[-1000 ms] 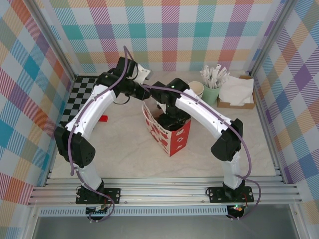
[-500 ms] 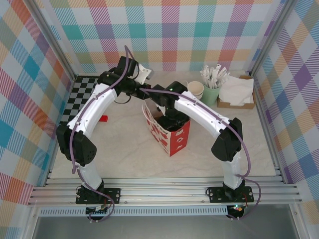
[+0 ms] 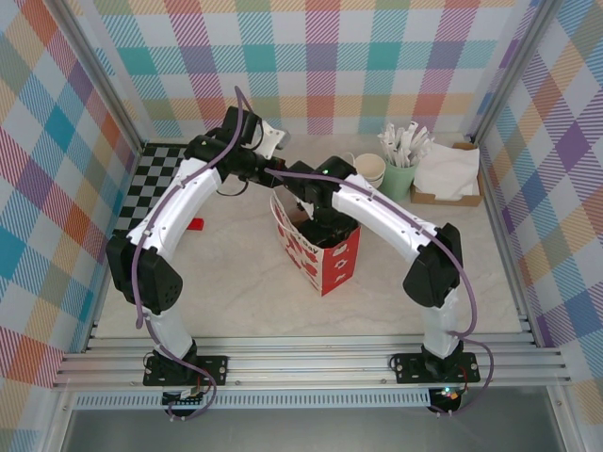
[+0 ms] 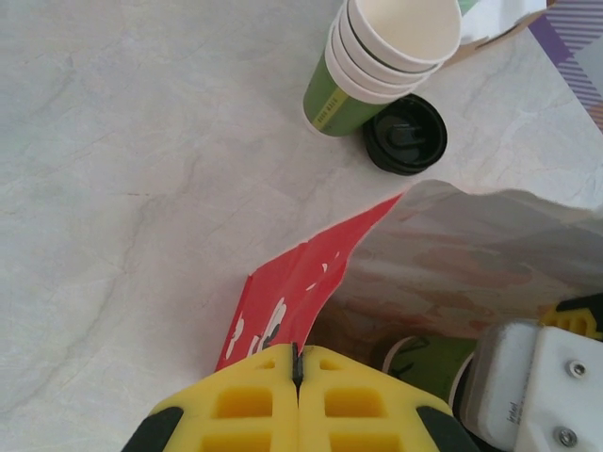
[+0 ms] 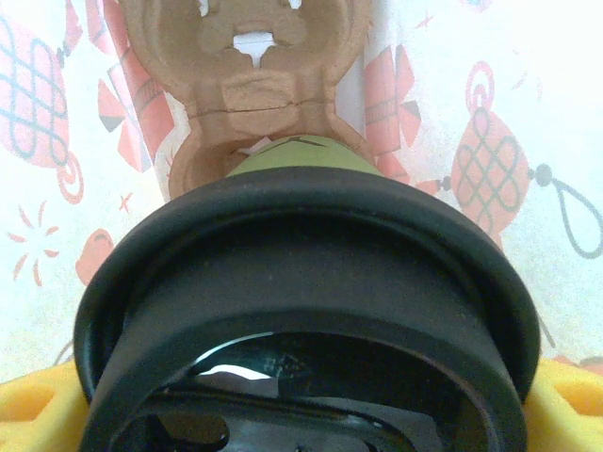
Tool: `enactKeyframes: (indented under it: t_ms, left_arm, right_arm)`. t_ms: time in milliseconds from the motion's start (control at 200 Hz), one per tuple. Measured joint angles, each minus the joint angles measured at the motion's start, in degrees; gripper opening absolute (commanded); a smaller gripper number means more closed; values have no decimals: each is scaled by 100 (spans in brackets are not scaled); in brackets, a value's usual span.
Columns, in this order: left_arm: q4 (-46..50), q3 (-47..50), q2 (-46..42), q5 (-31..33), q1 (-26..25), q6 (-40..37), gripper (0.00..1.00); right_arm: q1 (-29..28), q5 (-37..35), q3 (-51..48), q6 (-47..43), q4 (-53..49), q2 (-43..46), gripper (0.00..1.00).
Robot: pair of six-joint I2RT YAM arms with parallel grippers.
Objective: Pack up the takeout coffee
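Observation:
The takeout coffee (image 5: 300,282), a green cup under a black lid, hangs inside the red-and-white paper bag (image 3: 325,256). My right gripper (image 5: 301,414) is shut on it, with a yellow finger (image 5: 26,407) showing at either side of the lid. Below the cup sits a brown cardboard cup carrier (image 5: 252,66) on the bag's floor. My left gripper (image 4: 298,356) is shut on the bag's red rim (image 4: 301,282), at its back left corner. The left wrist view catches the cup's green side (image 4: 435,363) in the bag beside the right gripper's white body (image 4: 537,386).
Behind the bag stand a stack of lidless green cups (image 4: 377,66) and a loose black lid (image 4: 405,134). At the back right are a pale-green cup of wrapped sticks (image 3: 400,174) and a napkin box (image 3: 450,179). A checkered mat (image 3: 155,169) lies back left, a small red item (image 3: 195,224) near it.
The right arm has shifted slightly over the bag with the cup in its grip. The left gripper keeps its hold on the bag rim.

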State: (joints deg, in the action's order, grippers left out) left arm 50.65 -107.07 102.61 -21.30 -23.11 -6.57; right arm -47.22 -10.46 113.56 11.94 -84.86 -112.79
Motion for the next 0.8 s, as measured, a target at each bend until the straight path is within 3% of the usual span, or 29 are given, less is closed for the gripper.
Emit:
enactKeyframes:
  t_ms: [800]
  left_arm:
    - [-125,50,0,-33,0,129,0]
  right_arm:
    - [87,321,-540,-2,597,90,40]
